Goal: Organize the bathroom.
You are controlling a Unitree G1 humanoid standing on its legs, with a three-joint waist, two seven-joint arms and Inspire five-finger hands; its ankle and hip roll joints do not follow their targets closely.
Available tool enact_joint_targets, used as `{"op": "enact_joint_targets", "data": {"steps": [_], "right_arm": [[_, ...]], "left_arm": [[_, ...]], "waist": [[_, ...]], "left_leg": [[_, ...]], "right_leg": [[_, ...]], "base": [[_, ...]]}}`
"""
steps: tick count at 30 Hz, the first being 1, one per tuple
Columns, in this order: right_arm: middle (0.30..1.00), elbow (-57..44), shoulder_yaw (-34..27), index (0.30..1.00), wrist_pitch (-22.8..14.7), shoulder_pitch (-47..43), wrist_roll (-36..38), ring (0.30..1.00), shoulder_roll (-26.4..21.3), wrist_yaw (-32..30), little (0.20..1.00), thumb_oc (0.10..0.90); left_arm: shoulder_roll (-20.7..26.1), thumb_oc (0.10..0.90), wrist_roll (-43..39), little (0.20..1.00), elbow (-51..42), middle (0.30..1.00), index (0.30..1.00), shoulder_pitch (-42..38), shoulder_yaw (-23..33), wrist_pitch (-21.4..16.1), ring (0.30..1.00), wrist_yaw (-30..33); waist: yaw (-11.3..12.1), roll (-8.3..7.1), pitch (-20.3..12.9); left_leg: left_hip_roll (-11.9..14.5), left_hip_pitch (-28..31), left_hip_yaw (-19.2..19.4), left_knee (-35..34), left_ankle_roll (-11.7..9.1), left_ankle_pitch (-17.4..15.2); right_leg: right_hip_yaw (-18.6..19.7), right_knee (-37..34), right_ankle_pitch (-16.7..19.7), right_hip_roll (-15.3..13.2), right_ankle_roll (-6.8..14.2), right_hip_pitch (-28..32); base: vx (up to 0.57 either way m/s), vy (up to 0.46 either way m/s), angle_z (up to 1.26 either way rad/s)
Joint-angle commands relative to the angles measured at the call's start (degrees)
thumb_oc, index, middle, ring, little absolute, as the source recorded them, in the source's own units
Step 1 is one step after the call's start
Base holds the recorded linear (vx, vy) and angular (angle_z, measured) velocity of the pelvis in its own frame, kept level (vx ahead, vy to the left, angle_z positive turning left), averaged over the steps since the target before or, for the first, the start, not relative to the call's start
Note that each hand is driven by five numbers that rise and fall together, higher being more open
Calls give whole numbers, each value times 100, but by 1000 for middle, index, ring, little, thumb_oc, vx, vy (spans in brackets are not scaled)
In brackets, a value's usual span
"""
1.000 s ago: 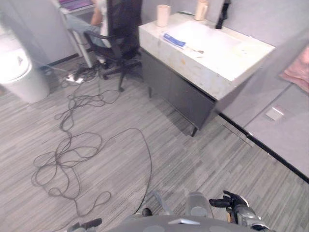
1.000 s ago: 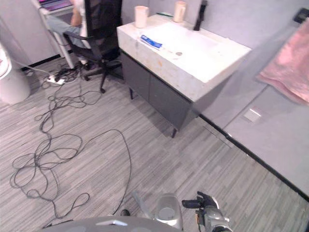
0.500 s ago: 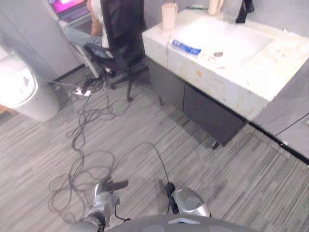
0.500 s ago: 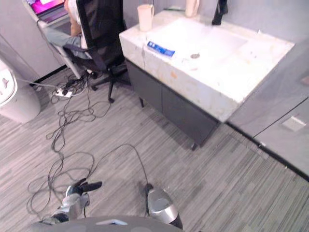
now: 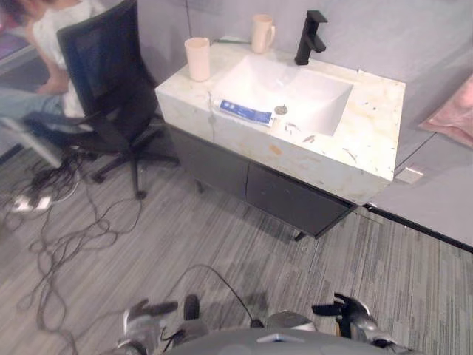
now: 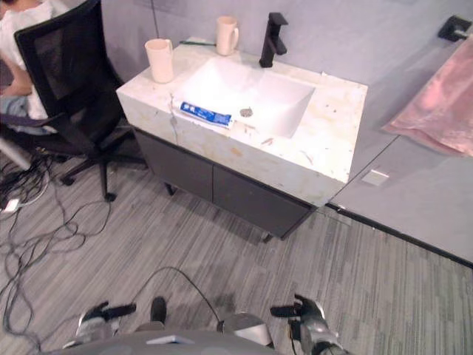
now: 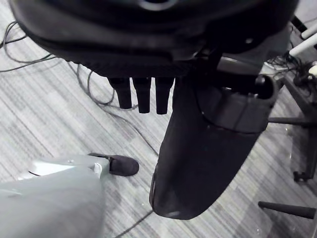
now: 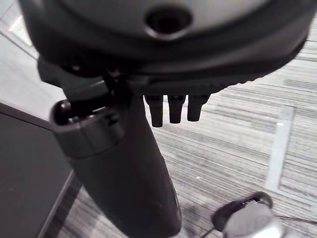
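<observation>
Ahead of the robot, across a stretch of grey striped floor (image 6: 244, 244), stood the pale marble-patterned vanity top with its white rectangular basin (image 6: 251, 92), on a dark grey cabinet (image 6: 222, 185). On it: a blue-and-white toothpaste tube (image 6: 205, 115) lying along the front lip of the basin, a cream mug with a handle at the near left corner, a cream mug with a handle (image 6: 227, 35) at the back beside the matte black tap (image 6: 272, 39). A pink towel (image 6: 436, 103) hung on the grey wall to the right.

Progress, as judged: nothing tidied. Tube loose, cups apart, both hands low and well short of the vanity. Approach and every pick remained to be done.

Left hand (image 5: 144, 319) and right hand (image 6: 303, 319) hung at the lower edge of the eye views. Each wrist view showed straight, unclenched fingers holding nothing: left fingers (image 7: 142, 94), right fingers (image 8: 171, 109).

View differences: the right eye view took in more of the towel and a black wall hook (image 6: 449, 28). The left eye view showed more of the black mesh office chair (image 5: 111, 81), the seated person (image 5: 52, 44) behind it, and the tangled black cords (image 5: 59, 244) on the floor.
</observation>
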Motion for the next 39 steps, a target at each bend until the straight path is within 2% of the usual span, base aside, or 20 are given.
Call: {"op": "enact_joint_targets", "data": {"steps": [1, 2, 3, 4, 5, 6, 7, 8, 9, 10, 13, 15, 17, 19, 21, 23, 26, 28, 32, 39], "right_arm": [[900, -118, -289, 900, -393, 241, -57, 900, -221, 73, 900, 800], [900, -163, -236, 900, -433, 251, -207, 900, -212, 185, 900, 800], [900, -163, -237, 900, -433, 251, -207, 900, -213, 185, 900, 800], [900, -173, -182, 900, -552, 249, -217, 900, -181, 219, 900, 800], [900, -153, -144, 900, -648, 192, -507, 900, -126, 261, 900, 800], [900, -153, -144, 900, -648, 192, -508, 900, -125, 260, 900, 800], [900, -178, -87, 900, -678, 133, -558, 900, -76, 251, 900, 800], [900, -183, -61, 900, -689, 113, -521, 900, -59, 241, 900, 800], [900, -155, -44, 900, -681, 79, -487, 900, -44, 250, 900, 800], [900, -106, -40, 900, -636, 47, -533, 900, -9, 269, 900, 800], [900, 49, -85, 900, -670, 34, -228, 900, 28, 243, 900, 800], [900, 87, -140, 900, -674, 70, -165, 900, 24, 201, 900, 800], [900, 109, -199, 900, -639, 168, -424, 900, -11, 200, 900, 800], [900, -18, -101, 900, -488, 192, -782, 900, -85, 165, 900, 800], [900, -61, -19, 900, -460, 167, -742, 900, -163, 179, 900, 800], [900, -30, -14, 900, -534, 115, -762, 900, -197, 220, 900, 800], [900, -26, 33, 900, -652, 29, -608, 900, -160, 150, 900, 800], [900, -107, 69, 900, -598, -6, -571, 900, -100, 32, 900, 800], [900, -18, 7, 900, -747, -4, -636, 900, -74, 132, 900, 800], [900, -129, 355, 900, -993, -55, -1239, 900, 44, 321, 900, 800]], "left_arm": [[400, 800, 816, 900, -206, 900, 900, -316, -188, -263, 900, -4], [429, 800, 788, 900, -191, 900, 900, -283, -255, -222, 900, 61], [429, 800, 788, 900, -191, 900, 900, -284, -256, -222, 900, 61], [453, 800, 734, 900, -160, 900, 900, -231, -238, -201, 900, 81], [441, 800, 581, 900, -115, 900, 900, -180, -137, -258, 900, 161], [442, 800, 580, 900, -116, 900, 900, -179, -137, -258, 900, 161], [413, 800, 496, 900, -125, 900, 900, -135, -66, -371, 900, 250], [390, 800, 458, 900, -146, 900, 900, -120, -59, -407, 900, 311], [384, 800, 363, 900, -175, 900, 900, -99, -60, -466, 900, 373], [349, 800, 298, 900, -202, 900, 900, -80, -2, -497, 900, 481], [344, 800, 447, 900, -239, 900, 900, -30, 49, -581, 900, 453], [350, 800, 451, 900, -216, 900, 900, -36, 53, -568, 900, 414], [352, 800, 282, 900, -215, 900, 900, 1, 190, -547, 900, 387], [347, 800, 216, 900, -243, 900, 900, 39, 269, -561, 900, 424], [316, 800, 84, 900, -259, 900, 900, 61, 338, -626, 900, 581], [303, 800, 127, 900, -263, 900, 900, 57, 383, -654, 900, 745], [292, 800, 356, 900, -247, 900, 900, -23, 368, -722, 900, 1056], [249, 800, 630, 900, -265, 900, 900, -69, 333, -706, 900, 1162], [313, 800, 555, 900, -268, 900, 900, -76, 184, -826, 900, 1423], [246, 800, 320, 900, -220, 900, 900, 9, 236, -888, 900, 1618]], "waist": [[-224, 344, 173], [-228, 358, 256], [-220, 372, 245], [-216, 356, 281], [-187, 249, 283], [-185, 252, 297], [-131, 150, 303], [-97, 129, 278], [9, 61, 268], [139, 63, 272], [121, 84, 179], [132, 89, 123], [127, 76, 76], [251, -25, 92], [426, -122, 151], [499, -172, 151], [438, -258, 86], [420, -212, 80], [356, -54, -2], [540, -48, -237]], "left_leg": [[-102, 205, 611, 563, 565, -955], [-161, 352, 915, 551, 610, -1066], [-148, 338, 920, 552, 607, -1064], [-208, 474, 1235, 496, 613, -1149], [-325, 659, 1753, 412, 555, -1221], [-318, 678, 1756, 405, 553, -1220], [-395, 844, 2175, 313, 496, -1280], [-434, 942, 2297, 246, 461, -1391], [-505, 1032, 2534, 185, 479, -1453], [-484, 1175, 2772, 4, 517, -1421], [-502, 1242, 2659, -187, 480, -1296], [-482, 1192, 2655, -39, 500, -1324], [-500, 1057, 2546, 656, 417, -1503], [-447, 523, 2236, 1663, 183, -907], [-484, 109, 1812, 2154, 203, -901], [-465, 130, 1714, 1959, 283, -1018], [-193, 468, 1759, 1135, 415, -1106], [-219, 503, 1801, 1029, 430, -1223], [-269, 845, 1875, 279, 376, -1102], [-271, 982, 1871, -213, 373, -968]], "right_leg": [[-428, 2326, 1037, -686, 261, -1996], [-630, 2444, 1079, -820, 247, -2124], [-629, 2428, 1094, -806, 244, -2135], [-857, 2003, 1082, -927, 252, -2019], [-1456, 888, 1034, -1122, 301, -1693], [-1458, 873, 1040, -1114, 301, -1671], [-2100, -123, 942, -1181, 287, -1402], [-2373, -484, 868, -1136, 308, -1320], [-2995, -853, 1020, -1198, 292, -1290], [-3413, -898, 1101, -1429, 288, -1167], [-2876, -1348, 1107, -933, 212, -998], [-2835, -1350, 1034, -876, 134, -888], [-2634, -1436, 1017, -781, 1, -739], [-2426, -1648, 1058, -727, -202, -533], [-2140, -1691, 962, -718, -264, -280], [-2026, -1751, 930, -704, -256, -157], [-1976, -1731, 937, -808, -151, -179], [-2064, -1555, 888, -914, -91, -271], [-2182, -1508, 945, -1041, 98, -373], [-2348, -1597, 859, -1086, 200, -179]], "base": [[152, 328, -62], [109, 210, -76], [144, 222, -105], [170, 169, -121], [171, 169, -128], [146, 89, -121], [121, 49, -137], [151, 59, -165], [133, 50, -161], [102, 11, -124], [132, -64, -95], [153, -35, 9], [207, -42, 37], [120, -28, -20], [148, 69, -69], [134, 148, -91], [114, 230, -74], [73, 193, -34], [76, 201, 34], [17, 13, 20]]}}
